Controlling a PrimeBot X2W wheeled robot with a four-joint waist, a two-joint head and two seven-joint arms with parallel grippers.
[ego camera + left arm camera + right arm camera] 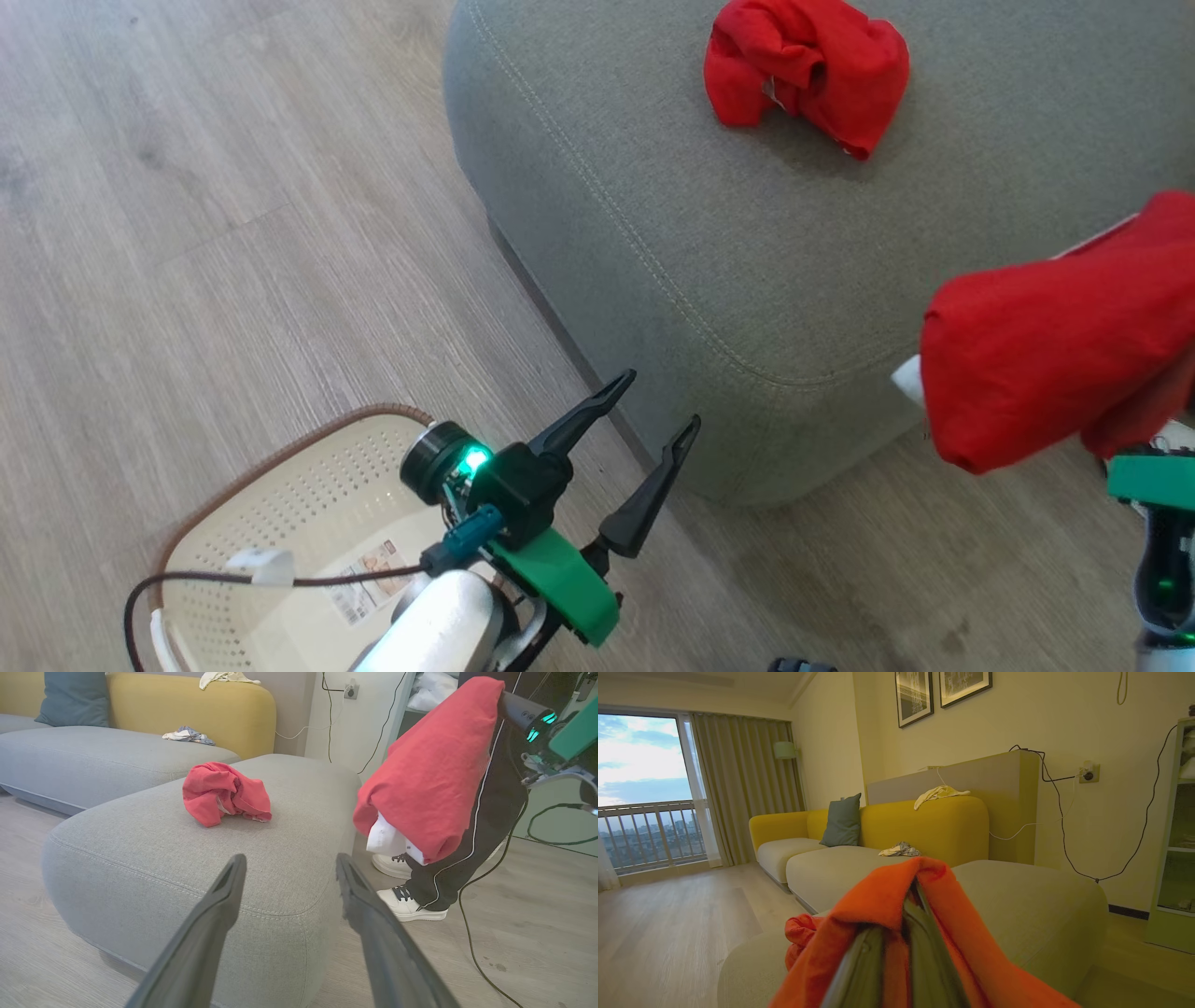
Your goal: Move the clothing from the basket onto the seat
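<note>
Red clothing around right claw

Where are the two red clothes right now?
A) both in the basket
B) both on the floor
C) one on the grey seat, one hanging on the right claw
C: one red garment lies crumpled on the grey seat, and the other red garment drapes over the shut right claw.
</note>
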